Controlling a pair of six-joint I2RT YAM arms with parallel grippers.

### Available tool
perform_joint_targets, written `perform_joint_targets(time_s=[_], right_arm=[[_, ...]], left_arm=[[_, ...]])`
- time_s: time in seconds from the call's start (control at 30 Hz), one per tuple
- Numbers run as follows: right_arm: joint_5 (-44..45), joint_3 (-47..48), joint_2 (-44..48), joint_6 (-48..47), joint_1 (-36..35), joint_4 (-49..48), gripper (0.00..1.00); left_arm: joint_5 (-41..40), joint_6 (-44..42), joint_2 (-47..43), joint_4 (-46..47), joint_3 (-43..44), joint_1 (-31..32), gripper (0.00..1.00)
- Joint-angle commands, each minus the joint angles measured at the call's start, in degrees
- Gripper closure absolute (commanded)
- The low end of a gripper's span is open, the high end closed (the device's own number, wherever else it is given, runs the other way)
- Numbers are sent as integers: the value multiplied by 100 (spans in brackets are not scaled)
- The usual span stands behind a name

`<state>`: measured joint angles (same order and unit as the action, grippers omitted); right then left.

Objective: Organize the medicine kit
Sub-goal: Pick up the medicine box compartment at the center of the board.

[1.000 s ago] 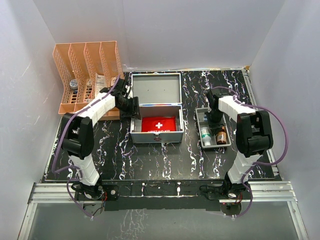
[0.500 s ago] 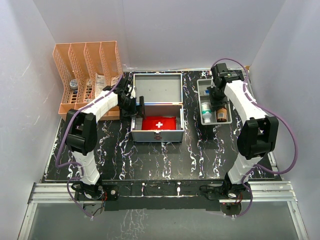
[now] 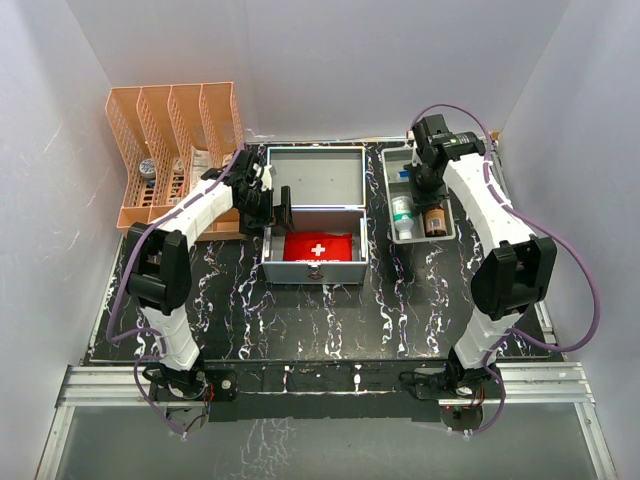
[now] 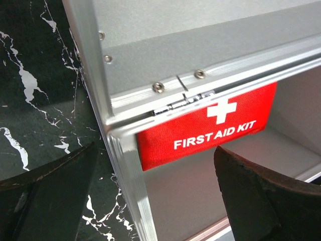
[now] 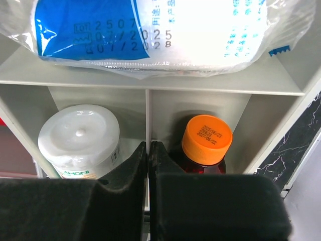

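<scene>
Right now the marbled black table (image 3: 330, 310) has the medicine kit (image 3: 312, 272) at its middle, lid thrown back flat behind it and the red first-aid pouch (image 3: 318, 247) inside the base. My left gripper (image 4: 155, 201) is spread wide and straddles the kit's left wall, one finger over the table and the other inside the case, holding nothing. I should lift it straight up so neither finger catches the rim or drags the case. To the kit's right sits the grey divided tray (image 3: 420, 239). My right gripper (image 5: 148, 150) is pressed together on its thin centre divider, as best I can judge. I take the step to be placing this tray in the kit, so it must stay level. A blue-and-white packet (image 5: 150, 30) fills the far compartment, while a white-capped bottle (image 5: 79, 133) and an orange-capped bottle (image 5: 206, 139) stand either side of my fingers and could topple if the tray tilts.
</scene>
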<state>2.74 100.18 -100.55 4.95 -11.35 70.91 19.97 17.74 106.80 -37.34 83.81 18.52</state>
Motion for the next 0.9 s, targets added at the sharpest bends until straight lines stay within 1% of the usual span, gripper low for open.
perform_joint_targets(time_s=[0.0, 0.13, 0.27, 0.43, 0.5, 0.67, 0.8, 0.87], right_arm=[[-7, 769, 175, 102, -243, 44, 100], [-48, 1097, 115, 109, -544, 115, 100], [-5, 1443, -199, 58, -901, 127, 100], [-4, 2156, -661, -150, -1375, 81, 100], [-55, 2388, -837, -279, -1561, -8, 100], [-107, 2871, -1228, -1126, -2142, -292, 100], [-258, 3450, -1574, -1572, -2409, -213, 100], [-389, 3529, -1633, -1825, -2524, -236, 100]], left_arm=[[42, -66, -560, -135, 167, 21, 1], [-146, -64, -752, -255, 177, 20, 1], [-446, -75, -1037, -317, 264, 17, 1], [-686, -145, -1359, -514, 406, -134, 1], [-708, -166, -1457, -625, 425, -289, 1], [-774, -276, -1700, -897, 383, -916, 1], [-828, -422, -1926, -1056, 248, -1354, 1], [-819, -458, -2039, -1088, 174, -1518, 1]])
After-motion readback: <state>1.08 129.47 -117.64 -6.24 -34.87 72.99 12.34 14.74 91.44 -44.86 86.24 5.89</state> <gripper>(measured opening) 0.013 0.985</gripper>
